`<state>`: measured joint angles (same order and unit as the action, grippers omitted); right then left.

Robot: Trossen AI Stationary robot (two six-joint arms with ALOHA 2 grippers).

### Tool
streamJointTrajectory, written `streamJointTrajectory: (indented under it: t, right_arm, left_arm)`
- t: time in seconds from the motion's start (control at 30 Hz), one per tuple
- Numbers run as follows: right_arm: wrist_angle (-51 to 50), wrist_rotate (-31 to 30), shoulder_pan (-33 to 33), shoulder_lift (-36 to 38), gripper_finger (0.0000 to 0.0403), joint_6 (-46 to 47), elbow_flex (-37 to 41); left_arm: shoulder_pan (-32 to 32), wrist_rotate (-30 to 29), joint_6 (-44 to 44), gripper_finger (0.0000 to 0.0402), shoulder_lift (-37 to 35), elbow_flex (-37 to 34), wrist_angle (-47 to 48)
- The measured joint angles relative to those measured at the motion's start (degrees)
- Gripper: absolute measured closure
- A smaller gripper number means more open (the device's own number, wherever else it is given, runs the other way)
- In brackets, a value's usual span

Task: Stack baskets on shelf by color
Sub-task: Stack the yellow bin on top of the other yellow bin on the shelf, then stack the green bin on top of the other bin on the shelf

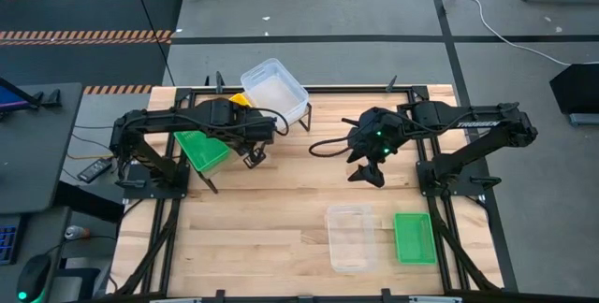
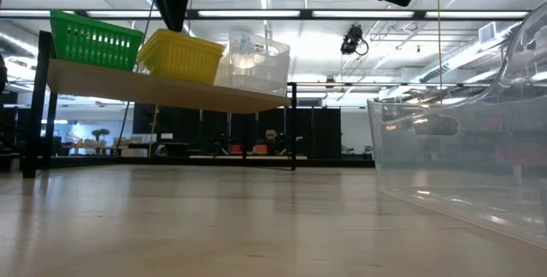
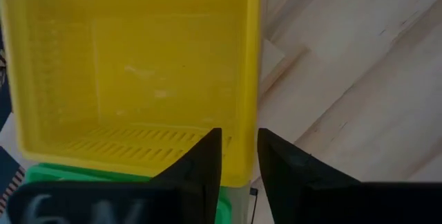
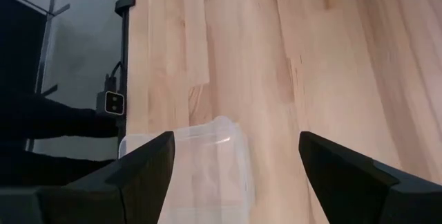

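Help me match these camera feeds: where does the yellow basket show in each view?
High view: yellow basket, a sliver behind the left arm, beside the clear basket.
Low view: on the shelf, middle.
Left wrist view: on the left, large.
Right wrist view: not in it.
Shared landmark: green basket.

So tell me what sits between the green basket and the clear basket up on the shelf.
A yellow basket sits between the green basket and the clear basket on the shelf, as the low view shows.

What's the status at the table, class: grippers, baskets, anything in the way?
Left gripper part-open astride yellow basket rim on shelf. Right gripper open above clear basket. Nothing seen blocking it.
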<state>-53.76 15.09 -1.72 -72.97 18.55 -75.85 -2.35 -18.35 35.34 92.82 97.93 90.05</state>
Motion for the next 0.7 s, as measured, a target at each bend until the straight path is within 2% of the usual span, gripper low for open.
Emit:
streamJointTrajectory:
  t: [0.17,0.3,0.47,0.7]
  right_arm:
    - [-2.7,2.1,0.0,0.0,0.0089,4.0,0.0]
    - [-9.9,4.7,-1.5,0.0,0.0089,6.5,0.0]
    - [-18.2,4.7,-5.4,0.0,0.0089,11.8,0.0]
    - [-19.4,4.4,-13.7,0.0,0.0089,22.1,0.0]
  left_arm:
    - [0.0,0.0,0.0,0.0294,-0.4,0.6,0.0]
    - [0.6,-0.1,-0.6,0.0294,-0.4,4.3,-0.5]
    - [1.1,-0.6,-1.6,0.0294,-0.4,11.2,-3.2]
    - [5.3,-0.9,-5.3,0.0294,-0.3,17.8,-12.5]
